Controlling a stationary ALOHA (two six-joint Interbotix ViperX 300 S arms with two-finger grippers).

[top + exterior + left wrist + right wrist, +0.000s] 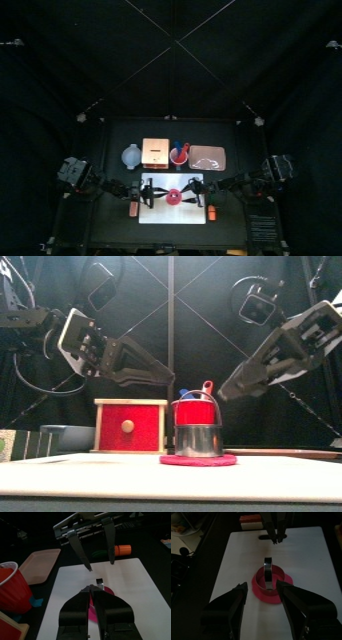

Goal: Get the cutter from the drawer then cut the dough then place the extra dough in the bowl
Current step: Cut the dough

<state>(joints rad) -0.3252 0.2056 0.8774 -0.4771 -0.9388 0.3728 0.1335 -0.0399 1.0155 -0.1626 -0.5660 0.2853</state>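
Observation:
On the white cutting board (150, 213) lies a flat pink dough disc (198, 460). The round metal cutter (198, 439) stands upright on the dough (261, 593), with nothing holding it. My left gripper (163, 383) hangs above and to the left of the cutter (269, 574), with its jaws shut and nothing between them. Above and to the right, my right gripper (225, 389) is open. In the left wrist view my own jaws hide most of the dough (107, 592). At the back stands the wooden box (156, 152) with its red drawer front (130, 426) shut.
A blue-grey bowl (131, 155) stands left of the box. A red cup (197, 413) holding two toy knives is behind the cutter, with the pink tray (210, 158) to its right. A red and white block lies left of the board and an orange toy right of it.

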